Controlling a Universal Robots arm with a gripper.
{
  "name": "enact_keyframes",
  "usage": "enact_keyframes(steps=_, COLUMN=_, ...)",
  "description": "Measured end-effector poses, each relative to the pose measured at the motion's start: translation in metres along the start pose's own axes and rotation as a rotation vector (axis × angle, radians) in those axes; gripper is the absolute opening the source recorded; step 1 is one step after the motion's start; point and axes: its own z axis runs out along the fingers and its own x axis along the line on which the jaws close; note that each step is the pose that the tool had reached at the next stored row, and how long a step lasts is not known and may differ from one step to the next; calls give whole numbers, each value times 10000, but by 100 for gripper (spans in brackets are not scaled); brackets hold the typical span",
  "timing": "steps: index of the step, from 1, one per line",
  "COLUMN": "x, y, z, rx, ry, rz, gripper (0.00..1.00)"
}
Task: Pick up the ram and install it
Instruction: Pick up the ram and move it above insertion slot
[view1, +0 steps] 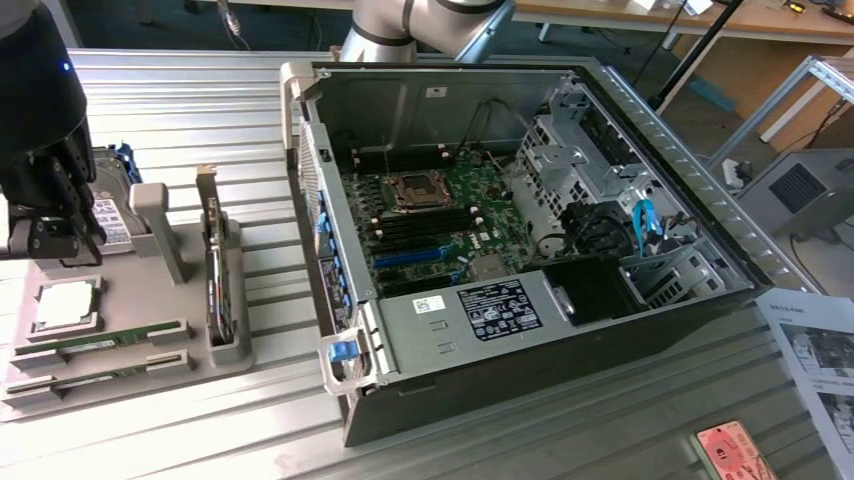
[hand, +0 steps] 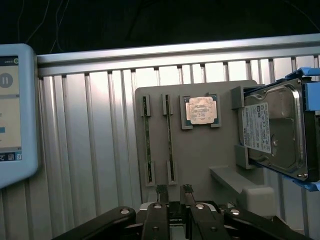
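Two ram sticks stand on edge in a grey holder tray, one beside the other. In the exterior view they lie at the tray's near end, one ram stick behind the other. My gripper hovers above the tray, open, with a narrow gap between its fingertips and nothing in it. In the exterior view the gripper hangs at the far left, over the tray's back part. The open computer case shows the motherboard with black memory slots.
On the tray also sit a silver processor chip, a hard drive in a blue bracket and an upright card with a metal bracket. A tablet lies beside the tray. Papers lie at the exterior view's right.
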Motion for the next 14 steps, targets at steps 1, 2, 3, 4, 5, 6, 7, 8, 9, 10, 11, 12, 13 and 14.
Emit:
enact_keyframes(steps=1, x=0, y=0, z=0, rx=0, ry=0, rz=0, gripper=24)
enact_keyframes(steps=2, x=0, y=0, z=0, rx=0, ry=0, rz=-7, gripper=24)
enact_keyframes(steps=3, x=0, y=0, z=1, rx=1, ry=1, rz=-28, gripper=24)
enact_keyframes(steps=4, x=1, y=0, z=2, rx=0, ry=2, rz=-83, gripper=24)
enact_keyframes(steps=5, x=1, y=0, z=4, rx=0, ry=6, rz=-180, gripper=24)
enact_keyframes(steps=6, x=1, y=-1, z=4, rx=0, ry=12, rz=-306, gripper=24)
enact_keyframes(steps=7, x=1, y=-1, z=4, rx=0, ry=13, rz=-341, gripper=24)
enact_keyframes(steps=8, x=1, y=-1, z=4, rx=0, ry=14, rz=-342, gripper=24)
enact_keyframes(steps=9, x=2, y=0, z=7, rx=1, ry=13, rz=-342, gripper=24)
enact_keyframes(steps=10, x=10, y=-2, z=16, rx=2, ry=12, rz=-342, gripper=24)
enact_keyframes(steps=11, x=17, y=-2, z=19, rx=0, ry=14, rz=-342, gripper=24)
enact_keyframes(steps=12, x=22, y=-3, z=23, rx=0, ry=13, rz=-342, gripper=24)
enact_keyframes(steps=13, x=28, y=-3, z=27, rx=1, ry=13, rz=-343, gripper=24)
enact_keyframes(steps=14, x=35, y=-4, z=32, rx=0, ry=13, rz=-343, gripper=24)
